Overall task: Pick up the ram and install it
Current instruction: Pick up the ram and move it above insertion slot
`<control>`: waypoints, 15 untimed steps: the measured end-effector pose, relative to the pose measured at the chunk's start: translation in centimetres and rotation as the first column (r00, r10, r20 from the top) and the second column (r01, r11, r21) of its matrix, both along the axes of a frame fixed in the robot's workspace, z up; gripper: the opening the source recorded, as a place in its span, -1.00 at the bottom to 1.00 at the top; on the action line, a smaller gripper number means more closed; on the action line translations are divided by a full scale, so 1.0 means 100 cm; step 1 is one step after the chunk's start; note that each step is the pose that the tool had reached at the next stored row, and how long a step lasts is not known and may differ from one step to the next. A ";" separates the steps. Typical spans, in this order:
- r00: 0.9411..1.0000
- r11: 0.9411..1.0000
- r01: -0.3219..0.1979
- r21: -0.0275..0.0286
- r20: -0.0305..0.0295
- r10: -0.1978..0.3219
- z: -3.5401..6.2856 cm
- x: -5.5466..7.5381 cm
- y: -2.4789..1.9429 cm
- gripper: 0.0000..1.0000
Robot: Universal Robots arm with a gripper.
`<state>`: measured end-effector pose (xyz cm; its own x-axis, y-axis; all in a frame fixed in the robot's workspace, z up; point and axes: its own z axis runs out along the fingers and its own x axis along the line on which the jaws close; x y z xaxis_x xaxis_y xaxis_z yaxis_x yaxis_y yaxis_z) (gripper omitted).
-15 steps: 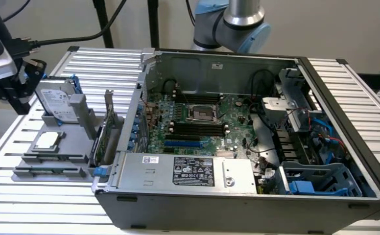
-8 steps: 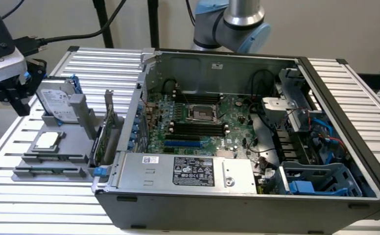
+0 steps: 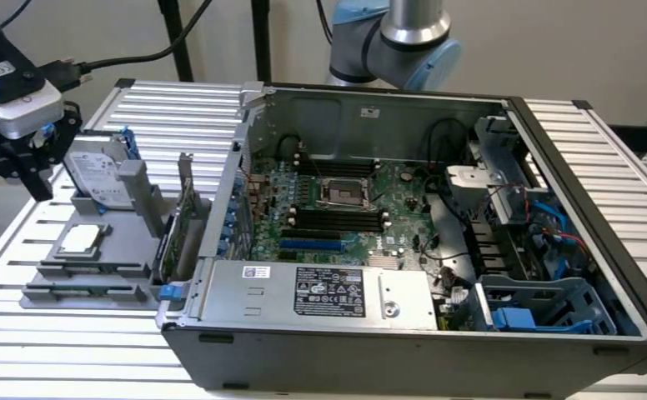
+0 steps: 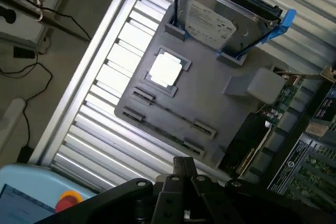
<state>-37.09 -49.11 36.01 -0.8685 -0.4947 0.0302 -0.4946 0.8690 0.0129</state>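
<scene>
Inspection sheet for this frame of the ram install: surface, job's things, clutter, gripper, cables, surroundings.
Surface: slatted metal table, carrying a grey parts holder and an open computer case.
Job's things: ram lies in the holder; motherboard exposed inside the case.
Clutter: hard drive and processor chip on the holder; expansion card standing beside the case.
Gripper: gripper shut, holding nothing, hovering by the holder.
Cables: black cables at the wrist; coloured wires in the case.
Surroundings: arm base behind the case; pale wall.
</scene>
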 end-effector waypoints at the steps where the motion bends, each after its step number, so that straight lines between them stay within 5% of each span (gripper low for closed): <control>1: 1.000 1.000 -0.018 0.000 0.000 0.018 -0.0006 0.000 0.0000 -0.79; 8: 0.989 0.989 -0.145 0.000 0.000 0.145 -0.0050 0.000 0.0000 -0.79; 15: 0.963 0.963 -0.270 0.001 0.000 0.270 -0.0090 0.000 0.0000 -0.79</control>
